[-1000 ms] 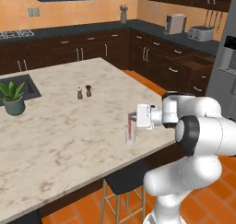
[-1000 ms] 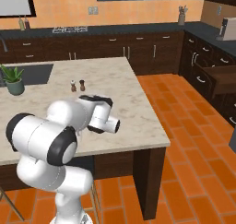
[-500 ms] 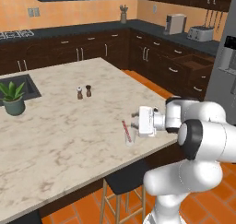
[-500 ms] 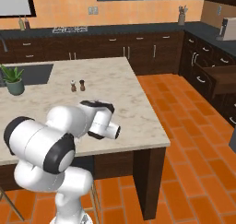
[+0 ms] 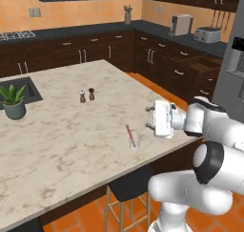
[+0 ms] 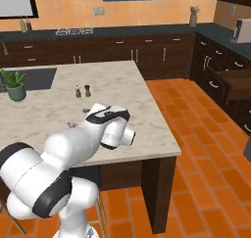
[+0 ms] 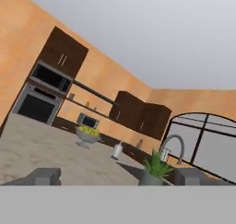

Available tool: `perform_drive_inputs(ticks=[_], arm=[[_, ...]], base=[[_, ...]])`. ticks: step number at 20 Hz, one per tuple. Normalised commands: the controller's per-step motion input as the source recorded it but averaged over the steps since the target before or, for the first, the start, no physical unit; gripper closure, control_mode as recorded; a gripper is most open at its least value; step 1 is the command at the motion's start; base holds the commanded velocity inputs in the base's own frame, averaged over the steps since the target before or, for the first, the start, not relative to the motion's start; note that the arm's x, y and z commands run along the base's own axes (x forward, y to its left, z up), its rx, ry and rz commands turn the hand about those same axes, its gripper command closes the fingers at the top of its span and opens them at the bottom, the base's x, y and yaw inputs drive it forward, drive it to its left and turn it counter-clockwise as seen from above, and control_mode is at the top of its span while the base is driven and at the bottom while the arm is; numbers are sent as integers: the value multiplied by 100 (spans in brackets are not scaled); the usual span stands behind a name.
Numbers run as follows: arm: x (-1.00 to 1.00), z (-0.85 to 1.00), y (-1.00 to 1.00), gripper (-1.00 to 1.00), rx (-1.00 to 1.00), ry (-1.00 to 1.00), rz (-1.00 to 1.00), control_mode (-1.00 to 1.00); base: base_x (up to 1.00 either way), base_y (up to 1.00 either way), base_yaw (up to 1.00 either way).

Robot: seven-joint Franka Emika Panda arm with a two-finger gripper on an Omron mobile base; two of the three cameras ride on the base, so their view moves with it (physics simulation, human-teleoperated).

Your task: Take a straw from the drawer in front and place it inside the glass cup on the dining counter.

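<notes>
Red-and-white striped straw [image 5: 130, 136] standing tilted inside the small clear glass cup [image 5: 134, 144], near the front edge of the pale veined marble dining counter [image 5: 66, 131]; dark wooden drawer [image 5: 206, 64] pulled open at far right.

Two shakers [image 5: 86, 95], potted plant [image 5: 14, 101]
</notes>
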Motion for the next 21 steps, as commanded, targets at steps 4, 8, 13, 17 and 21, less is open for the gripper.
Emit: perform_drive_inputs(ticks=[4, 8, 13, 17, 21], arm=[[-64, 100, -22, -100, -1, -14, 1, -100], [-82, 100, -1, -100, -25, -18, 0, -100], [-91, 66, 15, -100, -50, -21, 3, -100], [-87, 8, 56, -100, -52, -5, 16, -100], [-75, -12, 90, -100, -37, 0, 42, -100]], base=[[0, 0, 0], [0, 0, 0], [0, 0, 0], [0, 0, 0], [0, 0, 0]])
